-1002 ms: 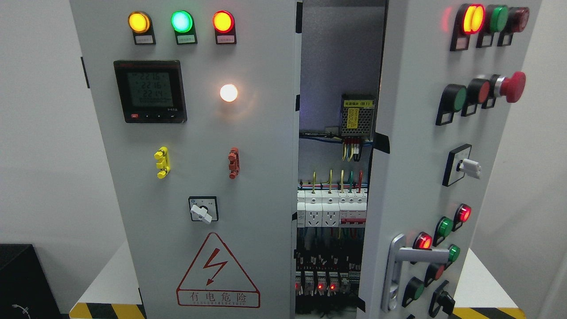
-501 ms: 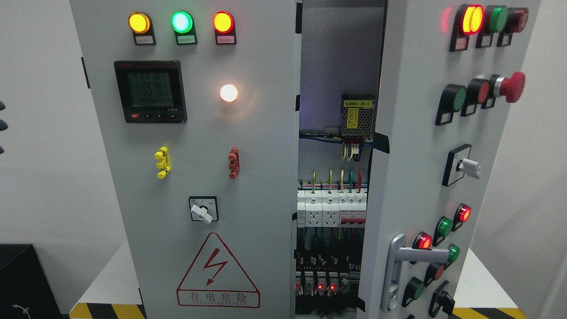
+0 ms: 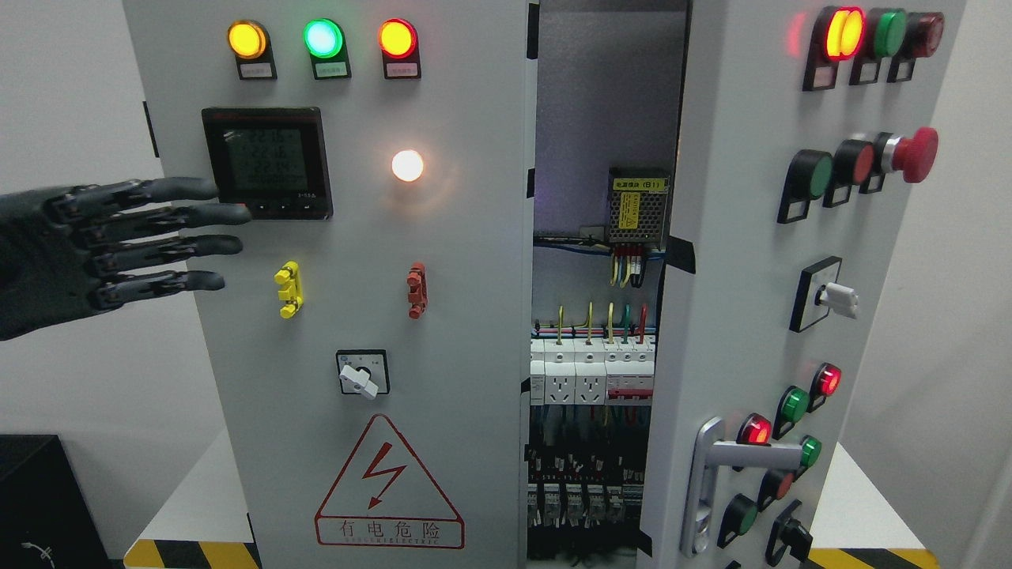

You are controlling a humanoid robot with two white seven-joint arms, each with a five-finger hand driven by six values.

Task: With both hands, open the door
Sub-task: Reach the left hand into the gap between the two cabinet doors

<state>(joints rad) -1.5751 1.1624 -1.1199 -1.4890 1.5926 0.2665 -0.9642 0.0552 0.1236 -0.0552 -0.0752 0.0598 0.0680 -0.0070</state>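
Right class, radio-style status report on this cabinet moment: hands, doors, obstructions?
Left hand open, fingers at left door. Right door ajar, handle untouched. Nothing obstructing.

The right door (image 3: 751,300) is grey, with coloured buttons and a metal handle (image 3: 723,474) low on it. It stands partly open, swung outward. The left door (image 3: 356,316) is closed, flat, with a warning triangle.
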